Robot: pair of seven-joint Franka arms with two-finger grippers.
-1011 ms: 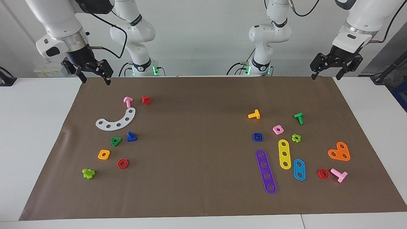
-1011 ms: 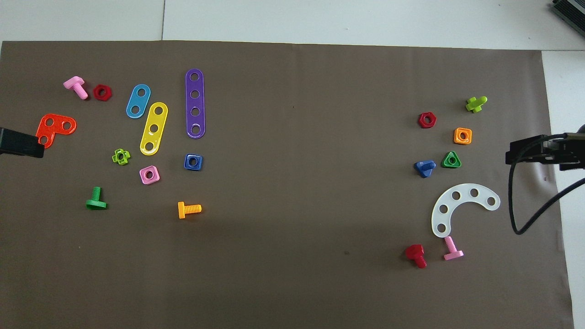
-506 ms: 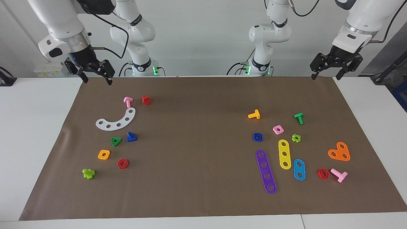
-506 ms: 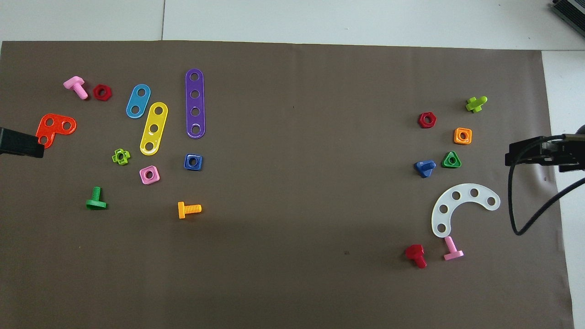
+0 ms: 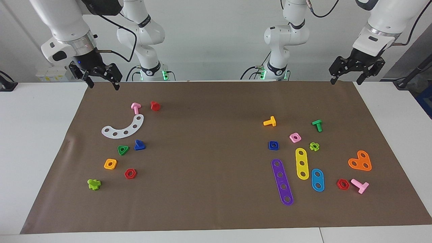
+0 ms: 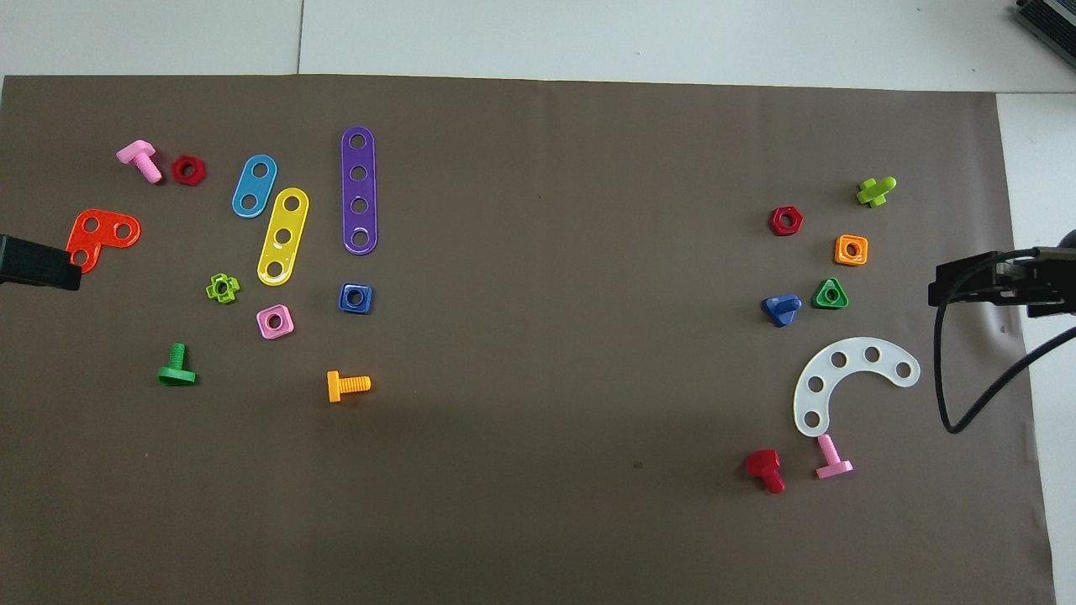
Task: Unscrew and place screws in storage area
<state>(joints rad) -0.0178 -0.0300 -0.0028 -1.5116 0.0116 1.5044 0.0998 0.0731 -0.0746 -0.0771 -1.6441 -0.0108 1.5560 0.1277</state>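
The dark-blue bolt (image 5: 139, 145) stands on its head on the brown mat (image 5: 209, 158). It sits beside the green triangular nut (image 5: 123, 150), just farther from the robots than the white curved strip (image 5: 123, 128). It also shows in the overhead view (image 6: 781, 308), as does the strip (image 6: 849, 382). An orange nut (image 5: 110, 164) and a red nut (image 5: 130, 173) lie close by. My right gripper (image 5: 103, 84) is open and empty, raised over the mat's edge nearest the robots at the right arm's end. My left gripper (image 5: 346, 80) waits open and empty over the mat's corner at the left arm's end.
A pink bolt (image 5: 135, 107) and a red bolt (image 5: 155, 106) lie nearer the robots than the white strip. A lime piece (image 5: 94, 184) lies farthest out. At the left arm's end lie purple (image 5: 282, 181), yellow (image 5: 302, 163) and blue (image 5: 317, 180) strips, a blue square nut (image 5: 273, 145) and an orange plate (image 5: 360, 161).
My right gripper has not moved. The left gripper and all the parts have stayed still.
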